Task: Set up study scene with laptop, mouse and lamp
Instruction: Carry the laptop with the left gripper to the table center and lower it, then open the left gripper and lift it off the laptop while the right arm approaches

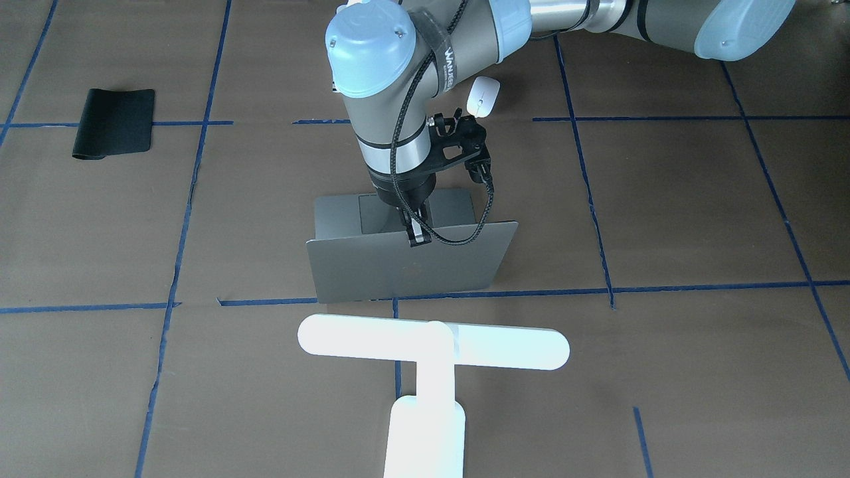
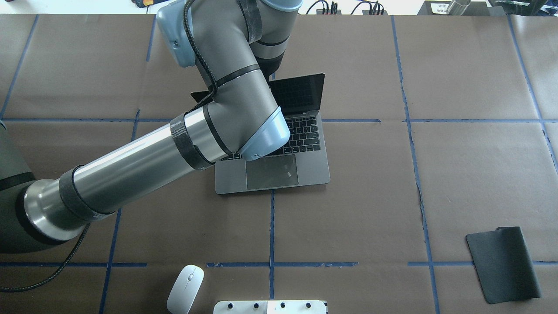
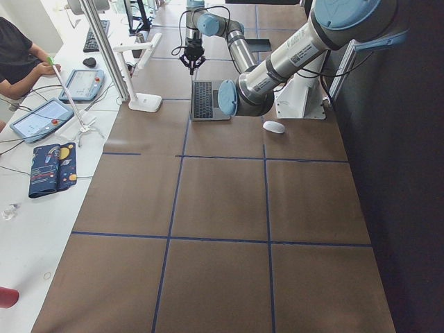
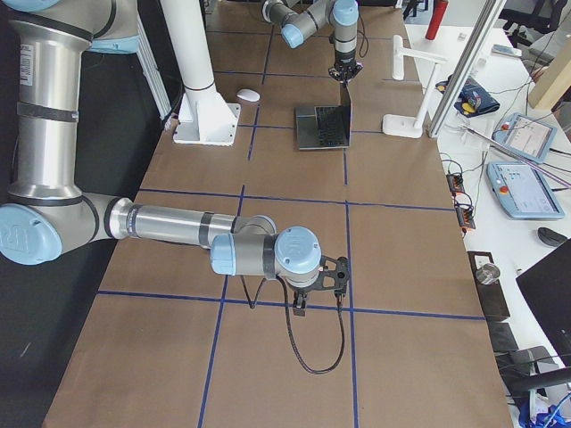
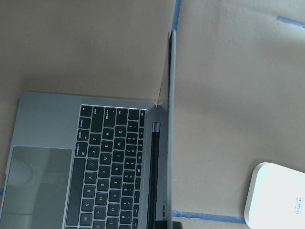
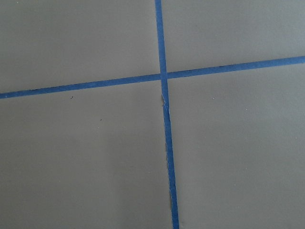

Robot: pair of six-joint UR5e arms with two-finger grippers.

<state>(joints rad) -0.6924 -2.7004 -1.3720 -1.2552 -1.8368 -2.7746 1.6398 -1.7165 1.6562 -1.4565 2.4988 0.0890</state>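
- The laptop (image 1: 412, 262) stands open near the middle of the table (image 2: 457, 174). Its base is flat, with the trackpad edge towards the robot. The lid is about upright, with its back to the operators' side.
- The left gripper (image 1: 416, 236) reaches down on the middle of the lid's top edge. Its jaws are nearly closed, pinching that thin edge from both faces.
- In the left wrist view the lid shows edge-on, with bare paper on its far side up to the lamp's base.
- The lamp (image 1: 433, 345) stands just beyond the lid on the operators' side. Its bar is roughly parallel to the lid and not touching it.
- The mouse (image 2: 186, 288) lies near the robot's edge of the table, to the robot's left of the laptop and well apart from it.
- A black mat (image 2: 503, 264) lies at the robot's right, well apart. Open paper lies between it and the laptop.
- The right gripper (image 4: 299, 305) hangs over a tape crossing, far from the laptop. How far its jaws are apart cannot be told.
- Count: one laptop, one mouse, one lamp, one mat.
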